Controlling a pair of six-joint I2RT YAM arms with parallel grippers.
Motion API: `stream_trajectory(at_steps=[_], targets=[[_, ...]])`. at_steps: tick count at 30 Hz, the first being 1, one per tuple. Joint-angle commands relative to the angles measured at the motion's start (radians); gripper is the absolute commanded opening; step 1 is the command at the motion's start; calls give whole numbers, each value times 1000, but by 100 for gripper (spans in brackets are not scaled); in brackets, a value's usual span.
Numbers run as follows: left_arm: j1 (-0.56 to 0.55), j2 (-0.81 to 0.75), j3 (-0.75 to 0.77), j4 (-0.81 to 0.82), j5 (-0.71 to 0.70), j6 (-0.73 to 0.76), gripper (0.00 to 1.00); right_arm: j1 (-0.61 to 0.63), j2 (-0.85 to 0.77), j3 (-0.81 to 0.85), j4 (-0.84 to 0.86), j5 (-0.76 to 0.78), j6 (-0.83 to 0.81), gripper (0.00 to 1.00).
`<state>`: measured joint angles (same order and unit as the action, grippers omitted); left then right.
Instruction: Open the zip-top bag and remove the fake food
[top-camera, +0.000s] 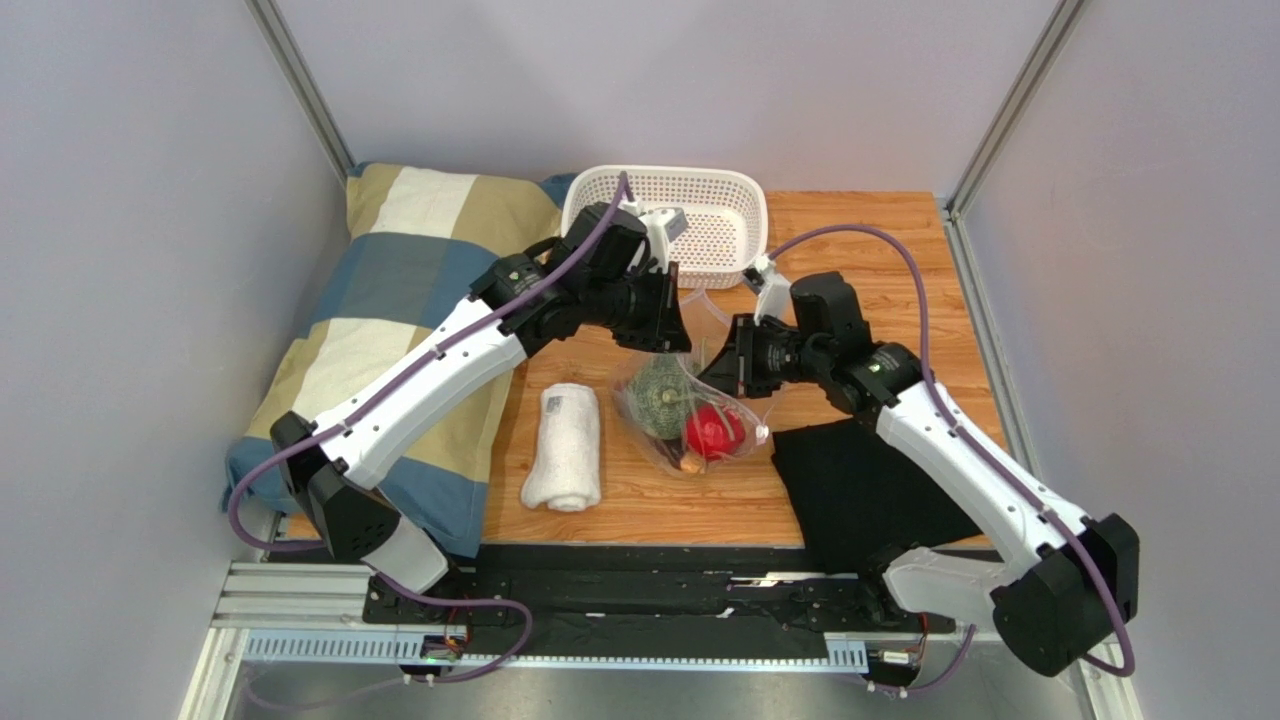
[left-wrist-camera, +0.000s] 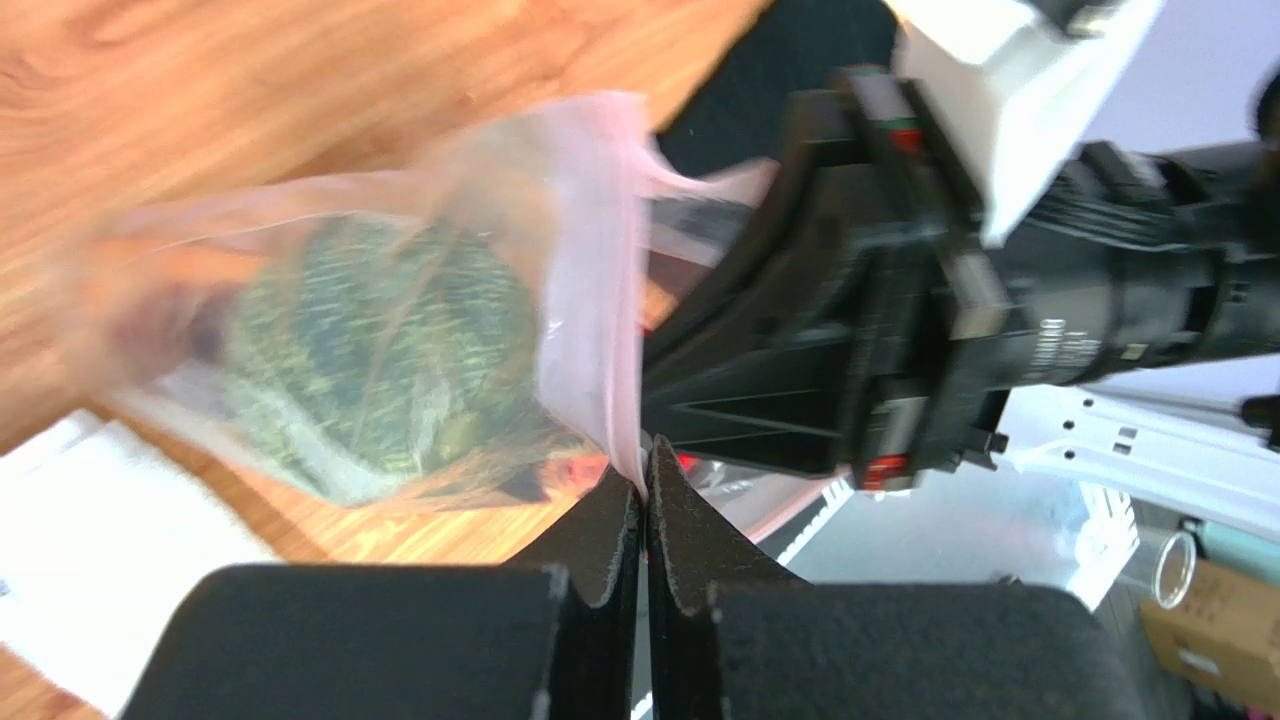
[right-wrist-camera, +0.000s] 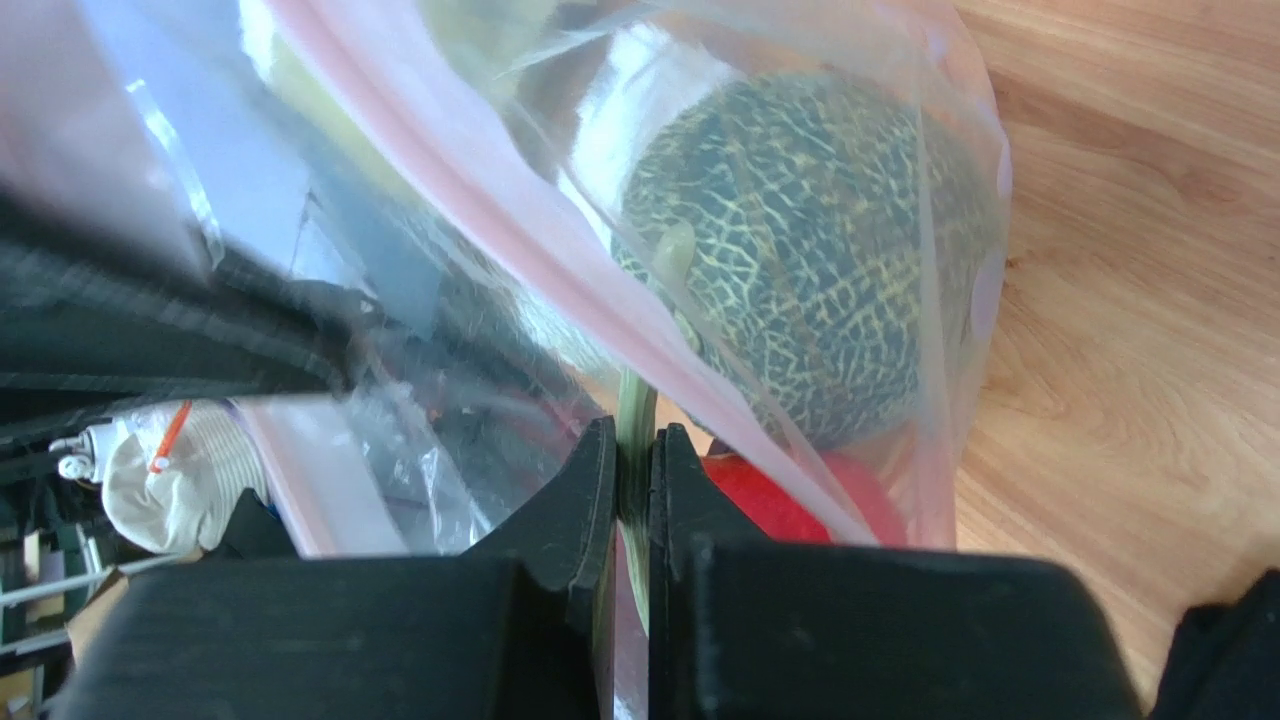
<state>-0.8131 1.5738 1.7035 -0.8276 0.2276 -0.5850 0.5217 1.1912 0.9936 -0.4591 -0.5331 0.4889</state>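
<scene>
Left arm (top-camera: 436, 375) and right arm (top-camera: 962, 450) meet over zip-top bag (top-camera: 684, 450) at mid-tabletop (top-camera: 872, 270), netted green melon (top-camera: 658, 398) and red tomato (top-camera: 715, 432) inside. Left wrist: left claw (left-wrist-camera: 646, 468) pinched tight on bag's pink zip strip (left-wrist-camera: 594, 300). Right wrist: right claw (right-wrist-camera: 634, 450) clamped on thin green stalk, melon just beyond.
</scene>
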Motion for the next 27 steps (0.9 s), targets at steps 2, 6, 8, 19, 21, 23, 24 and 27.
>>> stream_trajectory(at_steps=[2,6,8,19,21,23,24,27], targets=[[11,-55,-25,31,-2,19,0,24,-56,169,-168,90,34,0],[9,-84,-76,67,4,1,0,43,-31,348,-249,126,48,0],[11,-93,-93,73,9,-4,0,43,-28,356,-230,121,66,0],[9,-123,-131,77,29,-6,0,60,-51,376,-175,119,97,0],[11,-127,-140,82,26,-9,0,60,-33,419,-190,143,105,0],[11,-138,-148,82,23,-7,0,60,-16,486,-239,171,117,0],[11,-143,-153,84,9,-6,0,58,-7,510,-268,208,129,0],[11,-158,-169,81,-20,-7,0,60,25,571,-320,203,157,0]])
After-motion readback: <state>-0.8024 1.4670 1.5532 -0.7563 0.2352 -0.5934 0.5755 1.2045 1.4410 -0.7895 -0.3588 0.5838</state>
